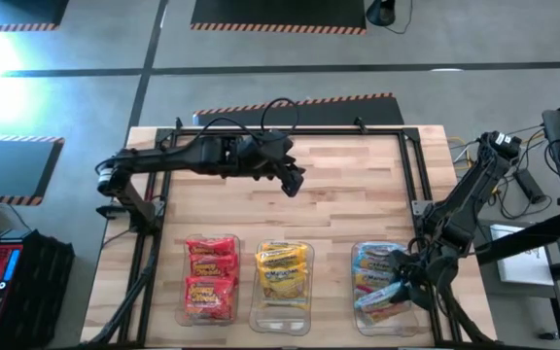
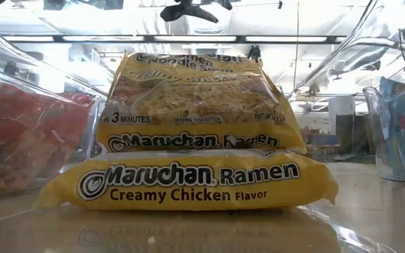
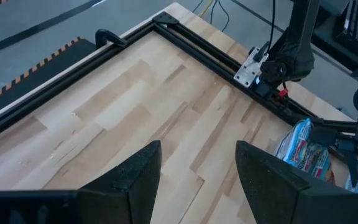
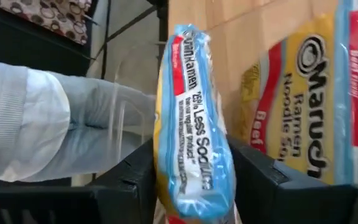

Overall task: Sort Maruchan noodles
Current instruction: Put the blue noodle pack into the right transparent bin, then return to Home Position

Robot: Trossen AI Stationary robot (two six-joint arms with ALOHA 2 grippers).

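Red packets [image 1: 211, 279] and yellow packets [image 1: 282, 272] are already binned by colour. A last blue packet [image 4: 191, 143] is gripped between the right gripper [image 1: 403, 282] jaws over the blue bin [image 1: 363, 321]. The left gripper [image 1: 293, 184] is held released above the bare bench [image 1: 358, 194].

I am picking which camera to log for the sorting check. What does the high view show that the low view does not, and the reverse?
Only the high view shows the right gripper over the light blue packets, and the left gripper above bare table. Only the low view shows the print, "Creamy Chicken Flavor". Both show the yellow packets stacked in the middle bin.
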